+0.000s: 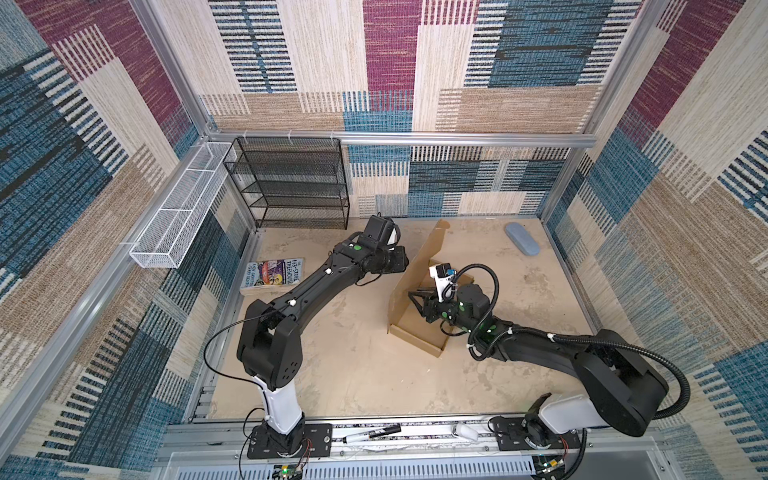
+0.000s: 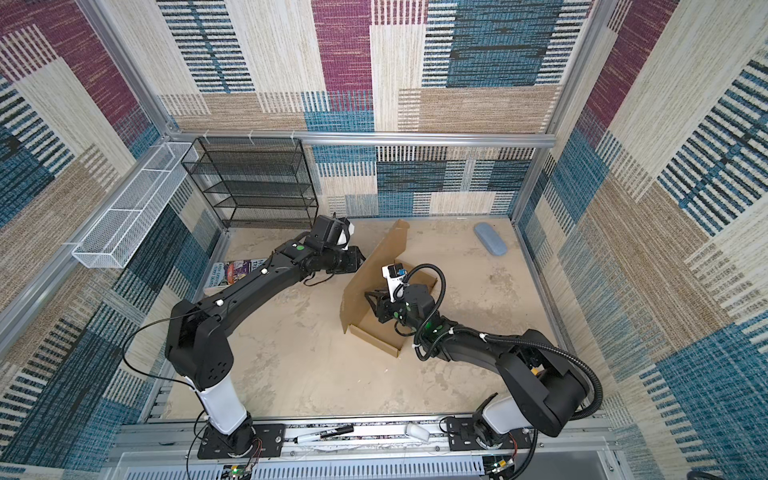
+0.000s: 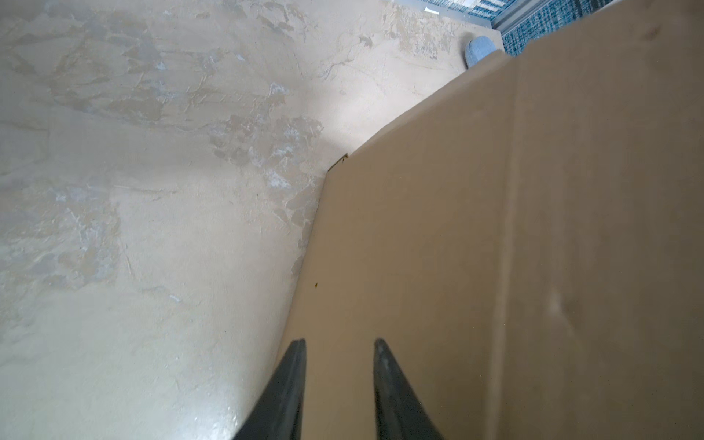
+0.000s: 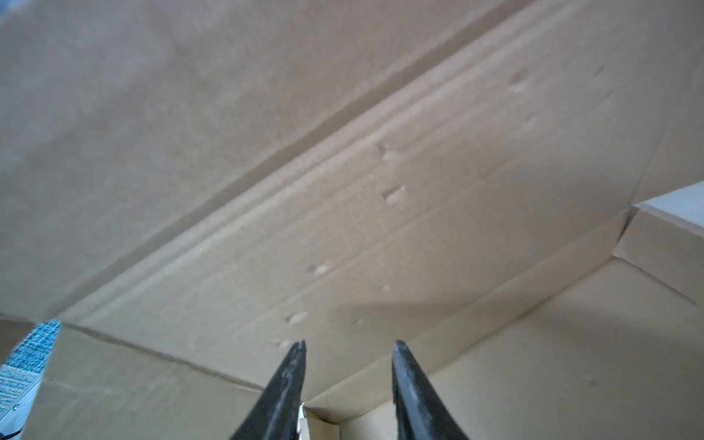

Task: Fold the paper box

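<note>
In both top views the paper box sat right of centre on the tabletop. Its shallow tray was already formed, and one tall panel stood upright along the tray's left side. That panel's long edge ran diagonally from lower left to upper right of the frame. The left end effector was just beside the panel's outer face, and its tips were hidden there. The right end effector sat inside the tray on the panel's inner side, pointing left at it, with its jaws apart. The panel therefore stood between the two, and the right arm was the nearer, being already within the box. A colourful book lay well apart at centre left, and a blue-grey case lay near the back wall.

In the left wrist view the left end effector had its jaws apart with nothing between them. The panel's plain brown outer face filled the right half of the frame, bare tabletop filled the left, and the case showed at upper right.

In the right wrist view the right end effector was likewise spread and empty. It faced the creased inner wall across the frame's centre, with the tray floor at lower right.

Judged from this, the coming move turned on the panel. A push from the left arm's side would tip it rightward over the tray.
</note>
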Controlling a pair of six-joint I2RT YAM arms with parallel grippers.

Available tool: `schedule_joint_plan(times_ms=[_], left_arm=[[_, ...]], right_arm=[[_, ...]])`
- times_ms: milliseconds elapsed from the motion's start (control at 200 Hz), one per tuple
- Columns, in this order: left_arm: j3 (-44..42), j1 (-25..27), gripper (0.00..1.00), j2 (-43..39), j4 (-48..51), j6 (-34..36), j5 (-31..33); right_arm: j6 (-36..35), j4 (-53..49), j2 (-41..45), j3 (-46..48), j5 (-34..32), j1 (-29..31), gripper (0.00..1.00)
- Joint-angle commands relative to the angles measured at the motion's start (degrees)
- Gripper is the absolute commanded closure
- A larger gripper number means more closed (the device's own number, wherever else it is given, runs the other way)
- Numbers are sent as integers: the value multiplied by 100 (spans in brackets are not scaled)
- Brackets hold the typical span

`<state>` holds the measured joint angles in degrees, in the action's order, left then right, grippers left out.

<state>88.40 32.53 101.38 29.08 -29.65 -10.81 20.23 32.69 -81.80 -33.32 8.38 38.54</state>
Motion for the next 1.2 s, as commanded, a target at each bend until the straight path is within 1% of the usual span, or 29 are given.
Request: schedule_joint_plan(times_ms=[0,220,386,586,696,886,1197], left_arm=[[-352,-1,61,-367,107,213,-106],[-1307,-1,52,-1311,218,240,-198],[-1806,3,50,-1989,294,219,-329],[-2339,24,47,-2627,377,179,-409],[-2581,72,48,-2861,378,114,-518],[-2987,198,49,-3201,384,-27,-448],[-3218,384,50,-3501,346,-180,-396]], right_arm=[[-54,5,75,84,-204,3,60],[-115,-73,120,105,-294,-4,60],[-158,-125,69,45,-276,-5,60],[-202,-201,-14,-42,-241,-4,60],[-221,-214,-58,-84,-224,-5,60],[-254,-262,-134,-197,-219,2,60],[-247,-263,-379,-425,-143,-5,60]])
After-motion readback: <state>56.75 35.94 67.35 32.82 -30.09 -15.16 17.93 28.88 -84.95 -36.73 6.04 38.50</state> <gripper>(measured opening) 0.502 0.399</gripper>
